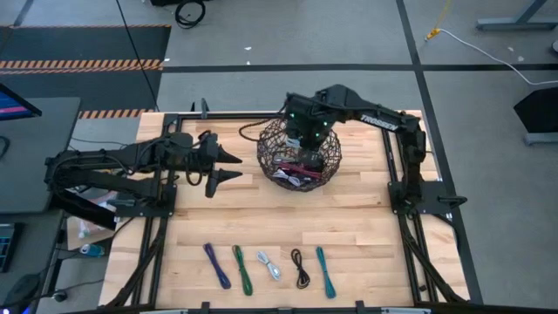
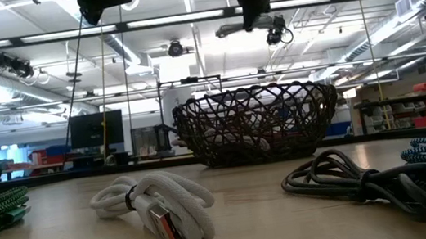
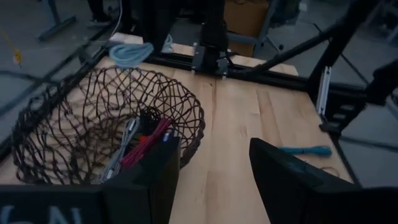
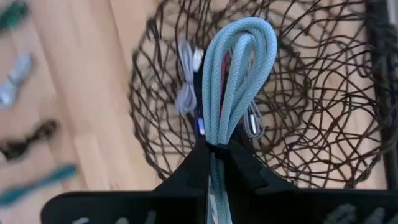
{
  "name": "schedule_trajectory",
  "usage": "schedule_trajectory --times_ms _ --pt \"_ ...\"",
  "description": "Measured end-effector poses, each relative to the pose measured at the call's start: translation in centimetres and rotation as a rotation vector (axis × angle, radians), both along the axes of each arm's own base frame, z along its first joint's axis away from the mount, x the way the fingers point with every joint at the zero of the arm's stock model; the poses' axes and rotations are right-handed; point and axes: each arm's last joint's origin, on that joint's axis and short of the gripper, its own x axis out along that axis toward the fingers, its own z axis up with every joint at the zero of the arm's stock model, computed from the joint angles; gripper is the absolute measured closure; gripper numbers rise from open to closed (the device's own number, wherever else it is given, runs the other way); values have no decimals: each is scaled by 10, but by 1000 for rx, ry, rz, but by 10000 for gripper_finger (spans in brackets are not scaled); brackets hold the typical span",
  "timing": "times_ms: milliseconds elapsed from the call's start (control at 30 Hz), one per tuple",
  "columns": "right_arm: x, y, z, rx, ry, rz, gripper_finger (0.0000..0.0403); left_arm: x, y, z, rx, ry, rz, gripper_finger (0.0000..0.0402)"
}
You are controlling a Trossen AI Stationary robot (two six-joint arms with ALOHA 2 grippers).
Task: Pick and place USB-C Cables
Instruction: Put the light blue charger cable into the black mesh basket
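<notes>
While the right pincer [image 4: 214, 149] is clamped narrow on a light blue cable [image 4: 239, 74], it hangs directly above the wire basket [image 1: 299, 155], bundle pointing down into it. Basket already holds several USB-C cables [image 3: 140, 146]: a silvery one, a magenta one and something dark, exact count can't tell.

Left on the counter [image 1: 261, 218]: a row of five near the front edge, well apart from the basket: purple cable [image 1: 217, 265], green cable [image 1: 241, 268], white cable [image 1: 268, 265], black cable [image 1: 301, 268], teal cable [image 1: 325, 271]. My read: roughly halfway, drop of the held bundle pending, five more picks after.

Right arm reaches in from the right rear, elbow bent, wrist pitched down over the basket centre. Left pincer [image 1: 228, 166] stands half open and empty, parked just beside the basket's left side, arm stretched level across the counter.
</notes>
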Motion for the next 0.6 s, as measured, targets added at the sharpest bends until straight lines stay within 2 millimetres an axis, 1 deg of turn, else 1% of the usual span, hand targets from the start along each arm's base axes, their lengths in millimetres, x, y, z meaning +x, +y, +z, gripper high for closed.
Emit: schedule_trajectory --times_ms 133,267,333,467,600 --pt "0 -11 -30 25 102 122 374 0 3 0 -74 -5 39 201" --pt "-5 -15 -69 74 238 203 374 0 3 0 -123 -8 62 201" --pt "-6 -14 -89 91 274 250 374 0 4 0 -139 -10 86 201" --pt "-5 -14 -117 103 272 325 374 0 5 0 -154 -14 117 201" --pt "1 -14 -130 120 194 348 374 -1 5 0 -146 -13 147 201"
